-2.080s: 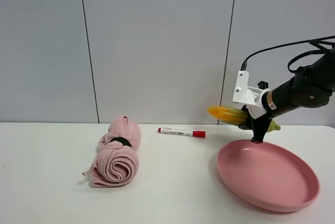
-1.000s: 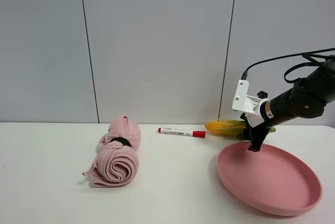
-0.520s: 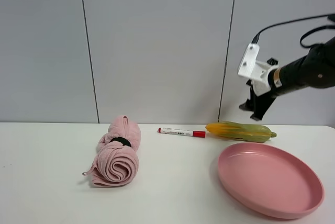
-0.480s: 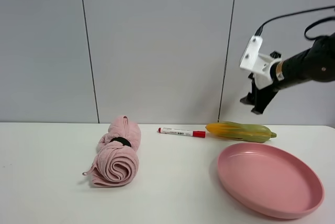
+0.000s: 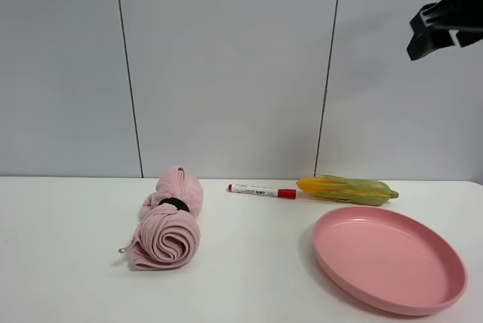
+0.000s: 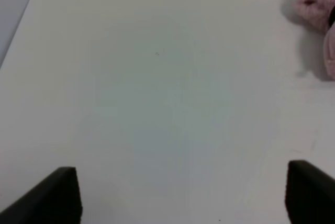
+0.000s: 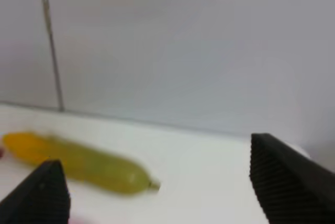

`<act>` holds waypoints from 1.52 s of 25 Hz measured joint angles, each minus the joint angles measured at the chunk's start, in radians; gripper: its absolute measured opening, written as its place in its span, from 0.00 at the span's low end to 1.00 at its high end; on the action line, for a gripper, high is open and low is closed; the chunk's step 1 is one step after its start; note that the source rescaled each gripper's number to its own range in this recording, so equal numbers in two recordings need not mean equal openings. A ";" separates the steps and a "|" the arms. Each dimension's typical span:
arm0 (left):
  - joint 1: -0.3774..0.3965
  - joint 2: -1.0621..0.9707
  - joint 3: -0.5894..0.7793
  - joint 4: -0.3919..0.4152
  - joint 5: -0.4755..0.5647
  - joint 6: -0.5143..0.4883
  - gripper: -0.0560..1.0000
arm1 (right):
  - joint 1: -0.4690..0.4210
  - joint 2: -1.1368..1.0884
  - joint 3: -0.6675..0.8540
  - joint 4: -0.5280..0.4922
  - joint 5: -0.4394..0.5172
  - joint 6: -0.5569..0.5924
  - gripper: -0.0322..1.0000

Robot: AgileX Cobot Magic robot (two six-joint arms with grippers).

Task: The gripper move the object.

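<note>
The toy corn cob with yellow-orange kernels and a green husk (image 5: 347, 189) lies flat on the white table (image 5: 249, 263), near the grey wall, with its yellow end just beside the cap of the red-capped white marker (image 5: 262, 190) and its pointed green tip toward the right. It sits just behind the far rim of the round pink plastic plate (image 5: 389, 259), apart from it. The black right gripper (image 5: 441, 25) hangs high above the table at the upper right, well apart from the cob, its jaws spread with nothing between them; in its wrist view the cob (image 7: 78, 164) shows below, between and beyond the two dark fingers (image 7: 285, 177). The left gripper (image 6: 183, 198) hovers over bare table with jaws spread wide, near the rolled pink towel (image 5: 169, 219).
</note>
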 joint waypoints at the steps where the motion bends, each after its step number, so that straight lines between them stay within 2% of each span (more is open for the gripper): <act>1: 0.000 0.000 0.000 0.000 0.000 0.000 1.00 | 0.000 -0.040 0.004 0.020 0.048 0.006 0.57; 3: 0.000 0.000 0.000 -0.001 0.000 0.000 1.00 | 0.000 -0.115 0.029 0.042 0.117 0.008 0.61; 8: 0.000 0.000 0.000 -0.001 0.000 0.000 1.00 | -0.007 -0.312 0.153 0.063 0.133 0.008 0.80; 12: 0.000 0.000 0.000 -0.001 0.000 0.000 1.00 | -0.069 -0.488 0.289 0.113 0.139 0.008 0.83; 15: 0.000 0.000 0.000 -0.001 0.000 0.000 1.00 | -0.138 -0.607 0.393 0.127 0.198 0.008 0.83; 20: 0.000 0.000 0.000 -0.001 0.000 0.000 1.00 | -0.165 -0.777 0.479 0.142 0.355 0.024 0.83; 25: 0.000 0.000 0.000 -0.001 0.000 0.000 1.00 | -0.165 -0.918 0.484 0.157 0.599 0.120 0.83; 28: 0.000 0.000 0.000 -0.001 0.000 0.000 1.00 | -0.165 -0.986 0.486 0.161 0.731 0.139 0.80; 34: 0.000 0.000 0.000 -0.001 0.000 0.000 1.00 | -0.166 -1.182 0.564 0.169 0.753 0.145 0.79; 38: 0.000 0.000 0.000 -0.001 0.000 0.000 1.00 | -0.166 -1.365 0.719 0.191 0.690 0.145 0.79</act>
